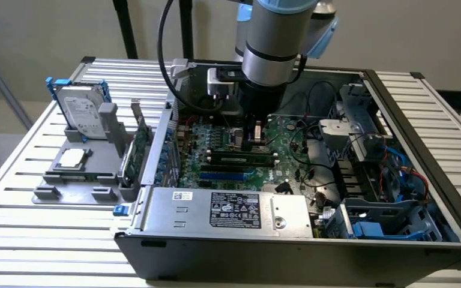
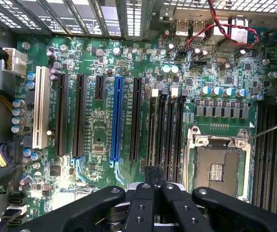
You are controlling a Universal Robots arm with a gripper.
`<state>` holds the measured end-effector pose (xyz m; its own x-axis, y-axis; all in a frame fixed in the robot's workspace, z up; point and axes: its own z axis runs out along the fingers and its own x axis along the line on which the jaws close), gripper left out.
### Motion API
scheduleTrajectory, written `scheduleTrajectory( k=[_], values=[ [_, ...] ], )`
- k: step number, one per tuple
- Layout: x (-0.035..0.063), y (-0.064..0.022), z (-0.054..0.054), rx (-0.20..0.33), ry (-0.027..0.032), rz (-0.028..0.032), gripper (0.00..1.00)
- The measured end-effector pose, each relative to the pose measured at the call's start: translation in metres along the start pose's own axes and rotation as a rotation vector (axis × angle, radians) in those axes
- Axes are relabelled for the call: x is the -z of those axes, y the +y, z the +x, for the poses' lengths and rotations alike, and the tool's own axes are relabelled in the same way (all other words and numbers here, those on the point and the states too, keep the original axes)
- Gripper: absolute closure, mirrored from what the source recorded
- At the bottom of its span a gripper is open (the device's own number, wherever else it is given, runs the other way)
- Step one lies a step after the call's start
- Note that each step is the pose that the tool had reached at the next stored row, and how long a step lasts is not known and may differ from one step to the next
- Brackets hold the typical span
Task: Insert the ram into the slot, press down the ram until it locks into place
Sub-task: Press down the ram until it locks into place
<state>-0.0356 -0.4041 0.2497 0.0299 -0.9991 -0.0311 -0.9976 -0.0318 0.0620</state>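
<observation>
Slatted desk (image 1: 22,198) carries your opened computer; fingers (image 2: 154,193) pinched together press the ram (image 1: 241,158) below, seating it.

A slatted metal table (image 1: 22,180) stands before a plain, perhaps beige wall (image 1: 38,30).
</observation>
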Motion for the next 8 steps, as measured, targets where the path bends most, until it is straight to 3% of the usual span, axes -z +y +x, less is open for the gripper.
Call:
scheduleTrajectory(
  k=[8],
  values=[
    [0.0, 0.0, 0.0, 0.001, 0.0, 0.0, 0.89]
  ],
)
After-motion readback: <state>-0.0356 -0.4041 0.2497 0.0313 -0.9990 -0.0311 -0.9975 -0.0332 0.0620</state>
